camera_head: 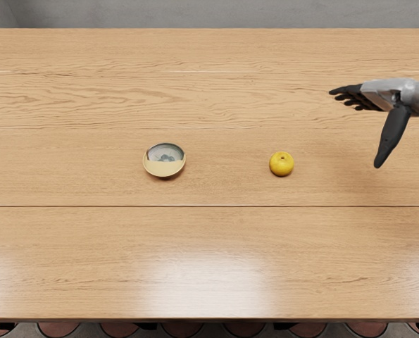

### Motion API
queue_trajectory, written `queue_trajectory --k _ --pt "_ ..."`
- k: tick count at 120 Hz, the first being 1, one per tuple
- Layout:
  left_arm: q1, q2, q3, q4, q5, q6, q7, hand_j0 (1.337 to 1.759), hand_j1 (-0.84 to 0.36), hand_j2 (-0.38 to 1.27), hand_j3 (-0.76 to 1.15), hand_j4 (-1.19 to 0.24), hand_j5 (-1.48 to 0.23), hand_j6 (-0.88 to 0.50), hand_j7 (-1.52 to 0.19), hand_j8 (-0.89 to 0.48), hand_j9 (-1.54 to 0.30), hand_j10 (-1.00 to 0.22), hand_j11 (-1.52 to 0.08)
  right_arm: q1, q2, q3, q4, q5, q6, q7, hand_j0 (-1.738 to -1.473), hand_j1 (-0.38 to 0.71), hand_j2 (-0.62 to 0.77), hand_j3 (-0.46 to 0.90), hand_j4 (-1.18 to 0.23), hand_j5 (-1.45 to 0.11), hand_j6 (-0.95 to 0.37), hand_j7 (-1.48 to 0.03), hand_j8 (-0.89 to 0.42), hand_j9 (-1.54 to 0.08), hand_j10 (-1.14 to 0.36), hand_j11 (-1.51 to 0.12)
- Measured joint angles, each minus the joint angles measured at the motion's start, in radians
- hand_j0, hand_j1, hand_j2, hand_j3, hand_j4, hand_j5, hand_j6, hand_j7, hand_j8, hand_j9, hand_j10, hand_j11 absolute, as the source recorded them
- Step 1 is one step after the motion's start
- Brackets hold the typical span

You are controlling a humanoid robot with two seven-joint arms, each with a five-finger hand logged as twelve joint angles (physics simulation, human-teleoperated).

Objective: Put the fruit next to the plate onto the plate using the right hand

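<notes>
Well apart: fruit (282, 163), plate (164, 170), right hand (379, 98).

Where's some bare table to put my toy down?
Bare wood runs between the plate and the yellow fruit, left of the plate, and along the near edge of the table. Nowhere is crowded; only the right hand hovers open at the far right.

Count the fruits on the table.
1. The fruit lies on the table, right of the plate and apart from it. Nothing in view looks able to hide another.
</notes>
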Motion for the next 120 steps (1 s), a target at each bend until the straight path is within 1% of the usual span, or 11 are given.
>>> queue_trajectory --k 12,20,25,32,38,45,52,68,81,101,120 --pt "0.0 0.0 0.0 0.0 0.0 0.0 0.0 1.658 0.33 0.0 0.0 -0.02 -0.02 -0.02 -0.02 -0.02 -0.02 -0.02 -0.02 0.007 -0.005 -0.024 -0.028 -0.003 0.0 0.005 -1.658 -0.35 0.0 0.0 -0.01 0.0 -0.01 0.0 -0.01 0.0 0.0 0.0" --pt "0.0 0.0 0.0 0.0 0.0 0.0 0.0 1.658 0.33 0.0 0.0 -0.02 -0.02 -0.02 -0.02 -0.02 -0.02 -0.02 -0.02 0.014 -0.003 -0.03 -0.027 -0.003 0.0 -0.01 -1.658 -0.35 0.0 0.0 -0.01 0.0 -0.01 0.0 -0.01 0.0 0.0 0.0" --pt "0.0 0.0 0.0 0.0 0.0 0.0 0.0 1.658 0.33 0.0 0.0 -0.02 -0.02 -0.02 -0.02 -0.02 -0.02 -0.02 -0.02 0.02 0.011 -0.031 -0.025 -0.003 0.0 -0.032 -1.658 -0.35 0.0 0.0 -0.01 0.0 -0.01 0.0 -0.01 0.0 0.0 0.0" --pt "0.0 0.0 0.0 0.0 0.0 0.0 0.0 1.658 0.33 0.0 0.0 -0.02 -0.02 -0.02 -0.02 -0.02 -0.02 -0.02 -0.02 0.025 0.043 -0.033 -0.011 -0.004 0.0 -0.1 -1.658 -0.35 0.0 0.0 0.0 0.0 -0.01 0.0 0.0 0.0 0.0 0.0" --pt "0.0 0.0 0.0 0.0 0.0 0.0 0.0 1.658 0.33 0.0 0.0 -0.02 -0.02 -0.02 -0.02 -0.02 -0.02 -0.02 -0.02 0.029 0.072 -0.031 0.004 -0.004 0.0 -0.141 -1.658 -0.35 0.0 0.0 0.0 0.0 -0.01 0.0 0.0 0.0 0.0 0.0" --pt "0.0 0.0 0.0 0.0 0.0 0.0 0.0 1.658 0.33 0.0 0.0 -0.02 -0.02 -0.02 -0.02 -0.02 -0.02 -0.02 -0.02 0.043 0.092 -0.028 0.031 -0.005 0.0 -0.17 -1.658 -0.35 0.0 0.0 0.0 0.0 -0.01 0.0 -0.01 0.0 0.0 0.0" --pt "0.0 0.0 0.0 0.0 0.0 0.0 0.0 1.658 0.33 0.0 0.0 -0.02 -0.02 -0.02 -0.02 -0.02 -0.02 -0.02 -0.02 0.061 0.102 -0.025 0.088 -0.007 0.0 -0.186 -1.658 -0.35 0.0 0.0 0.0 0.0 -0.01 0.0 0.0 0.0 0.0 0.0" --pt "0.0 0.0 0.0 0.0 0.0 0.0 0.0 1.658 0.33 0.0 0.0 -0.02 -0.02 -0.02 -0.02 -0.02 -0.02 -0.02 -0.02 0.077 0.136 -0.023 0.192 -0.016 0.0 -0.202 -1.658 -0.35 0.0 0.0 0.0 0.0 -0.01 0.0 0.0 0.0 0.0 0.0" --pt "0.0 0.0 0.0 0.0 0.0 0.0 0.0 1.658 0.33 0.0 0.0 -0.02 -0.02 -0.02 -0.02 -0.02 -0.02 -0.02 -0.02 0.072 0.156 -0.032 0.254 -0.077 0.0 -0.206 -1.658 -0.35 0.0 0.0 0.0 0.0 0.0 0.0 0.0 0.0 0.0 0.0" --pt "0.0 0.0 0.0 0.0 0.0 0.0 0.0 1.658 0.33 0.0 0.0 -0.02 -0.02 -0.02 -0.02 -0.02 -0.02 -0.02 -0.02 0.004 0.255 -0.037 0.293 -0.342 -0.078 -0.207 -1.658 -0.35 0.0 0.0 0.0 0.0 0.0 0.0 0.0 0.0 0.0 0.0" --pt "0.0 0.0 0.0 0.0 0.0 0.0 0.0 1.658 0.33 0.0 0.0 -0.02 -0.02 -0.02 -0.02 -0.02 -0.02 -0.02 -0.02 -0.069 0.317 -0.054 0.294 -0.51 -0.183 -0.208 -1.658 -0.35 0.0 0.0 0.0 0.0 0.0 0.0 0.0 0.0 0.0 0.0"
